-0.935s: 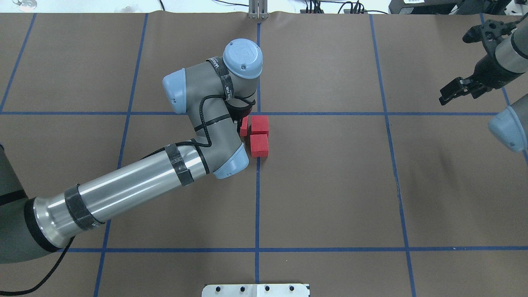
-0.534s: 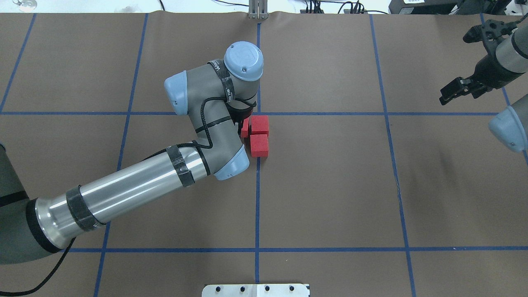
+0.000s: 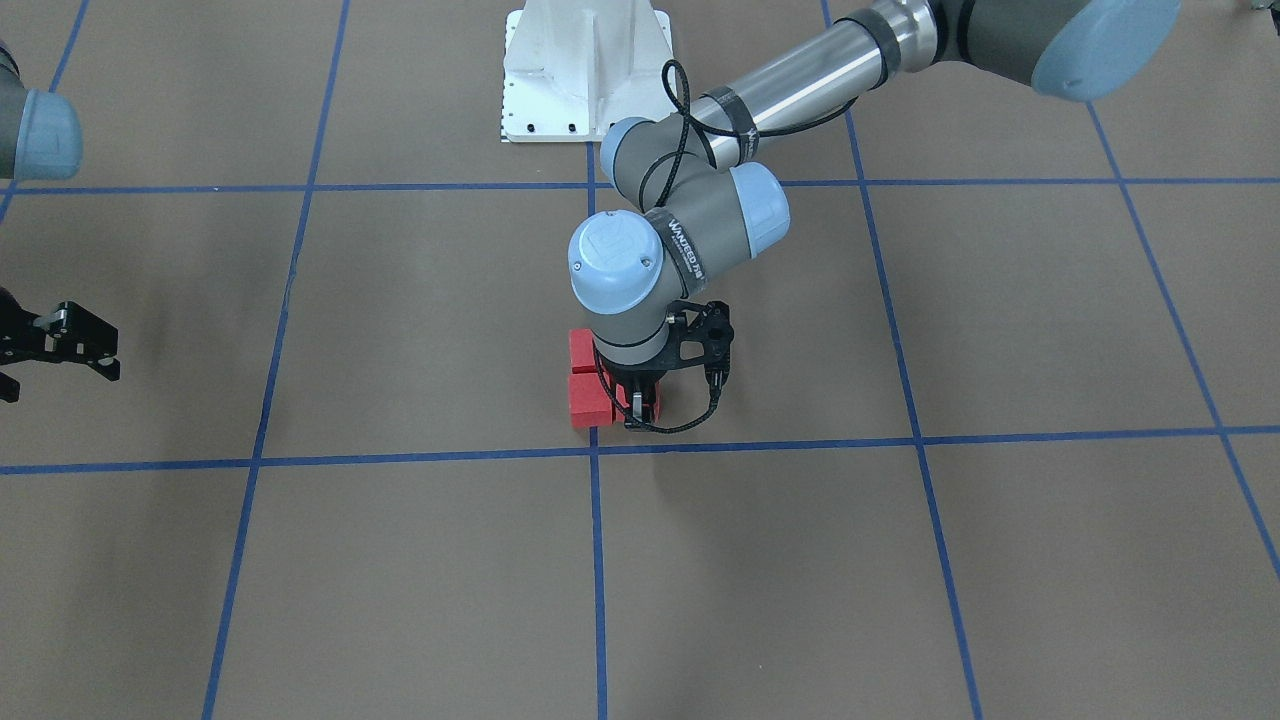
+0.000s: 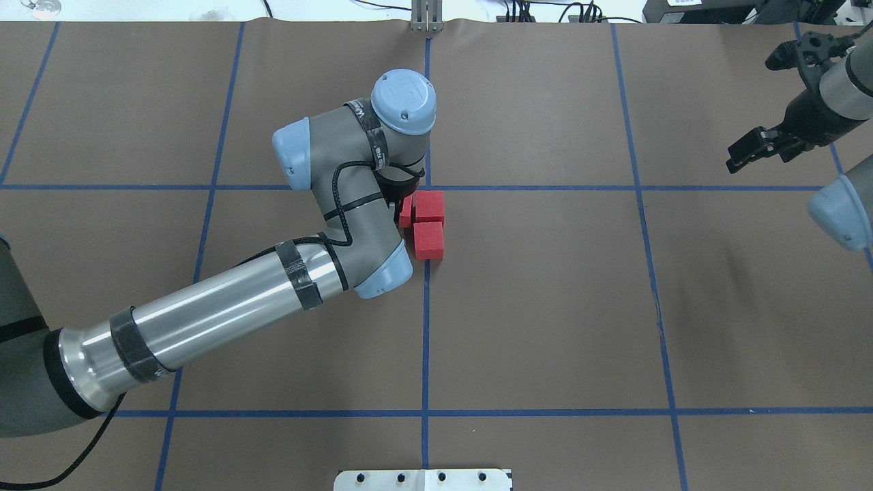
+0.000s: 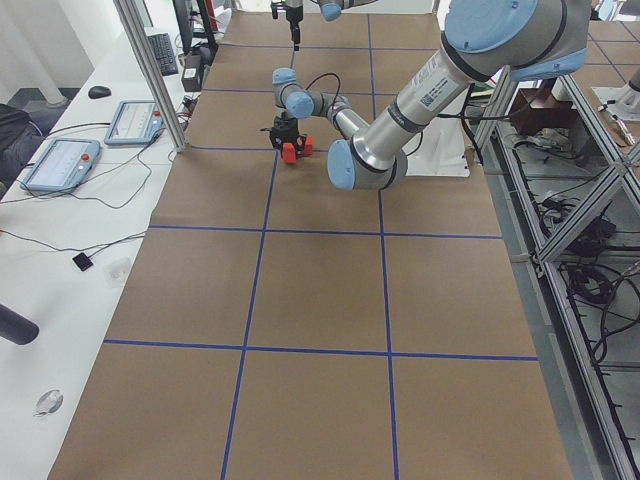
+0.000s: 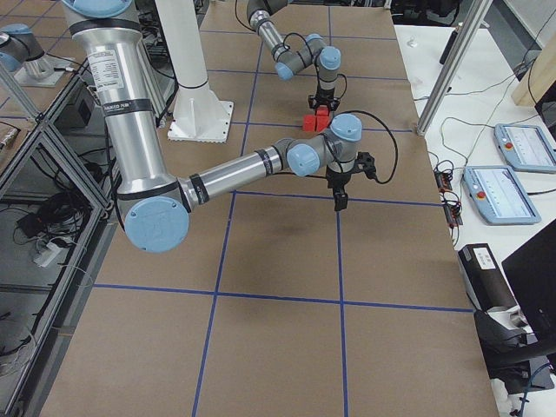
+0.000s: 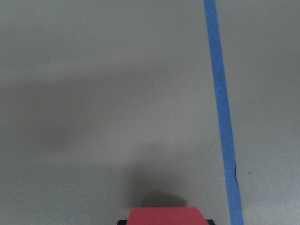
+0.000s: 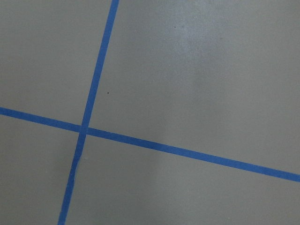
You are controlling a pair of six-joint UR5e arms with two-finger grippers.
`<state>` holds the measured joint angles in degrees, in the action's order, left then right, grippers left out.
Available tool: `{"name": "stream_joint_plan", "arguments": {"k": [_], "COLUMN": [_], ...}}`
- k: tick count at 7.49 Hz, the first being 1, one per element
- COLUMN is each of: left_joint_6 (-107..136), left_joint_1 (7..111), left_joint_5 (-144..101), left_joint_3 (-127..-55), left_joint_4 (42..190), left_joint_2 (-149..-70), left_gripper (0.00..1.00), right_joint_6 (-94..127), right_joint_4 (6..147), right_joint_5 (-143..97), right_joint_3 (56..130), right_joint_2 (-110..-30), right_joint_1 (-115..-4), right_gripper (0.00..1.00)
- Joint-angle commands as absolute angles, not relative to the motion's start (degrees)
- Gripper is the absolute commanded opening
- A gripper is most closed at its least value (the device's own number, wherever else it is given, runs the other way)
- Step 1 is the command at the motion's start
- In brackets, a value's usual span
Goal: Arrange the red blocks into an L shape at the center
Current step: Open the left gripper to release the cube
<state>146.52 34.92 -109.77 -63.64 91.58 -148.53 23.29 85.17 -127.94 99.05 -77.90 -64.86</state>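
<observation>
Two red blocks (image 4: 430,206) (image 4: 428,240) lie touching in a column just on the robot's side of the center crossing (image 4: 426,187). A third red block (image 4: 406,211) sits against the left of the far one, half hidden under my left wrist. My left gripper (image 3: 640,408) points down there and is shut on this third block, whose top shows at the bottom of the left wrist view (image 7: 166,215). The front view shows the other two blocks (image 3: 583,350) (image 3: 590,402). My right gripper (image 4: 750,150) (image 3: 85,345) is open and empty, far off at the table's right.
The robot's white base plate (image 3: 585,70) (image 4: 423,479) stands at the near edge. The right wrist view shows only brown paper and another tape crossing (image 8: 83,129). Monitors and cables lie beyond the table's ends in the side views.
My left wrist has shifted very slightly downward. The red blocks and the right arm have not visibly moved.
</observation>
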Motion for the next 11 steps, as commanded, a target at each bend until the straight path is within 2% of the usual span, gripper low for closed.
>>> {"name": "stream_joint_plan", "arguments": {"k": [1,4,5,6,7,9,10,11], "left_joint_6": [146.5,146.5,146.5,146.6,146.5,146.3,146.3,146.2], "left_joint_1": [34.9,34.5,34.5,34.5,34.4,34.5,34.5,34.5], "left_joint_5": [-109.8,-109.8,-109.8,-109.8,-109.8,-109.8,-109.8,-109.7], "left_joint_3": [-63.6,-63.6,-63.6,-63.6,-63.5,-63.5,-63.5,-63.5], "left_joint_4": [91.6,91.7,91.7,91.7,91.7,91.7,91.7,91.6], "left_joint_2": [-148.5,-148.9,-148.9,-148.9,-148.9,-148.8,-148.8,-148.8], "left_gripper": [0.11,0.11,0.23,0.61,0.79,0.84,0.99,1.0], "right_joint_6": [23.3,23.2,23.2,23.3,23.2,23.2,23.2,23.2], "right_joint_4": [85.2,85.3,85.3,85.3,85.3,85.3,85.3,85.4], "right_joint_5": [-127.9,-127.9,-127.9,-127.9,-127.9,-127.9,-127.9,-127.8], "right_joint_3": [99.0,99.0,99.0,98.9,98.9,98.9,98.9,98.9], "right_joint_2": [-77.9,-77.8,-77.8,-77.8,-77.8,-77.7,-77.7,-77.5], "right_joint_1": [-64.9,-64.9,-64.9,-64.9,-64.9,-64.9,-64.8,-64.8], "right_gripper": [0.99,0.99,0.99,0.99,0.99,0.99,0.99,0.99]}}
